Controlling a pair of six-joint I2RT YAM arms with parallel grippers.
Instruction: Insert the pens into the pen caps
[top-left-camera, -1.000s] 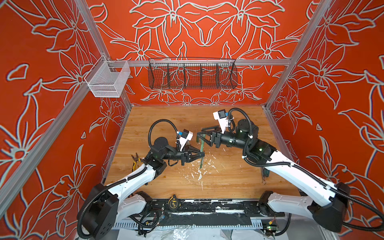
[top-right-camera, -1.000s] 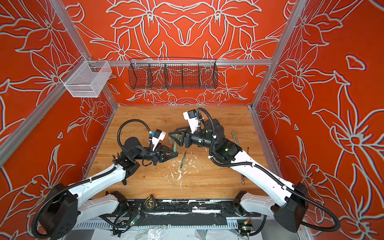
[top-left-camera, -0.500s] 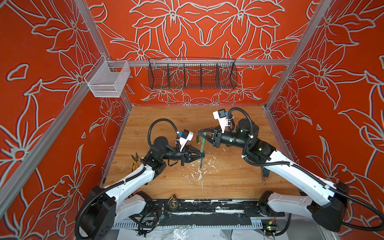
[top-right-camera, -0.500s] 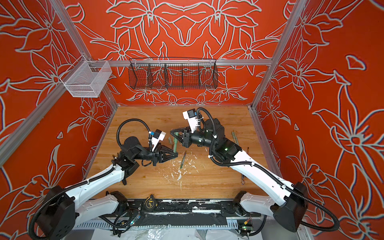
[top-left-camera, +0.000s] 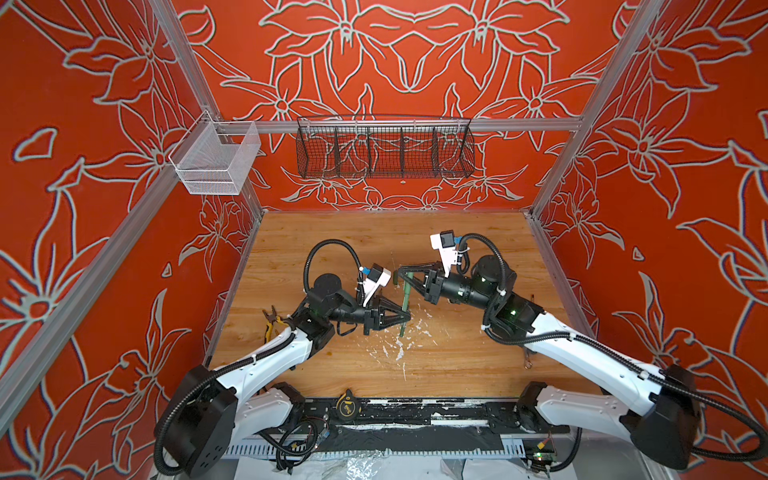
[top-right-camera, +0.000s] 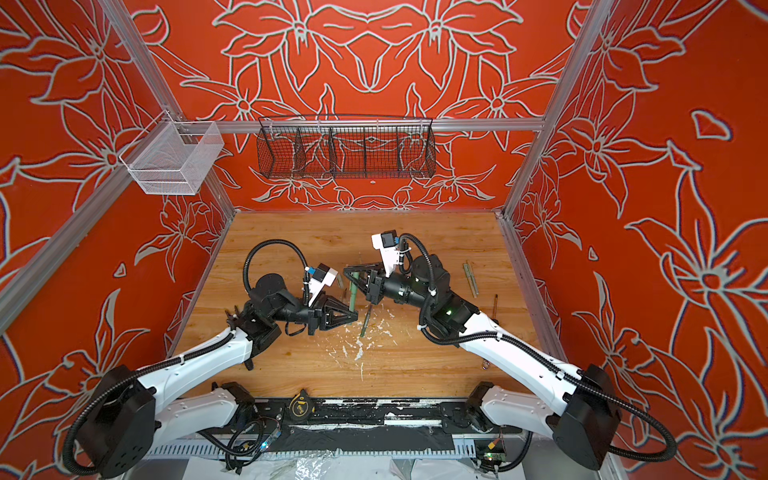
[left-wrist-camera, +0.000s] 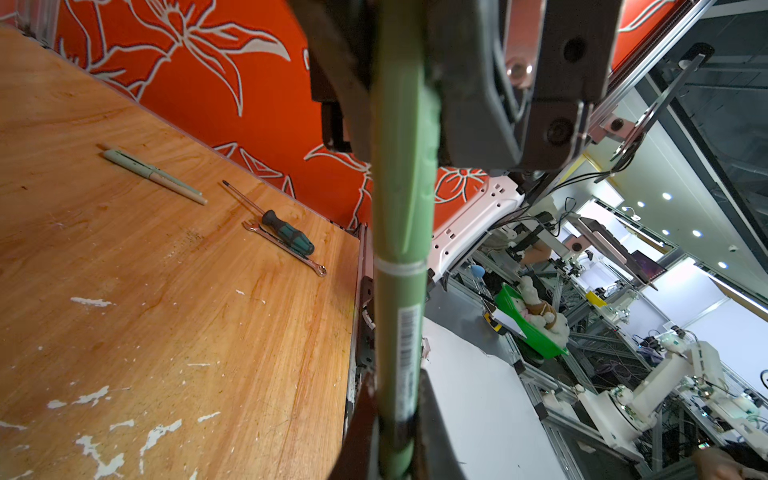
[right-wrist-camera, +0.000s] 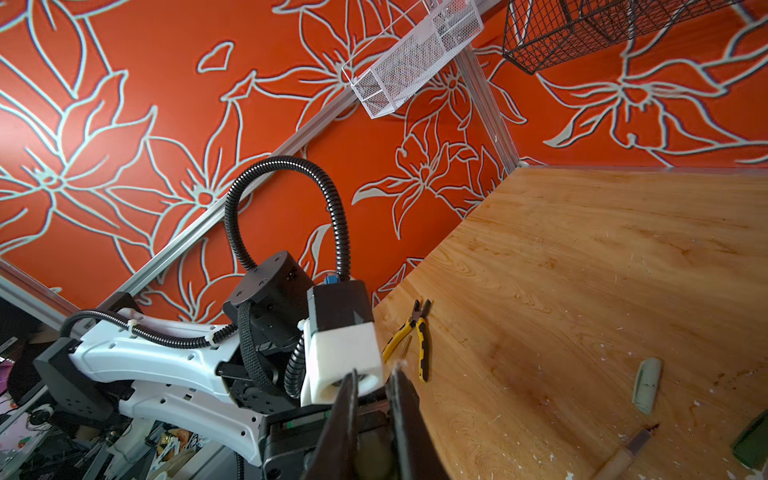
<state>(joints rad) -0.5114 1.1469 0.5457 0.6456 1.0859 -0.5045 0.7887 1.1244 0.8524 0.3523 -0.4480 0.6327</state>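
Your left gripper (top-left-camera: 408, 317) is clamped on the lower end of the green pen (top-left-camera: 405, 300). That arm reaches in from the left, wrist roughly level, fingers pointing right. Your right gripper (top-left-camera: 404, 275) is closed on the same pen's upper end, arm stretched in from the right, elbow bent, fingers pointing left. In both top views the fingertips nearly meet, right above left.

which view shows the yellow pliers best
Right wrist view: the pliers lie in full view, jaws and both yellow handles clear. In both top views the pliers are small and partly behind the left arm. The left wrist view doesn't show them.
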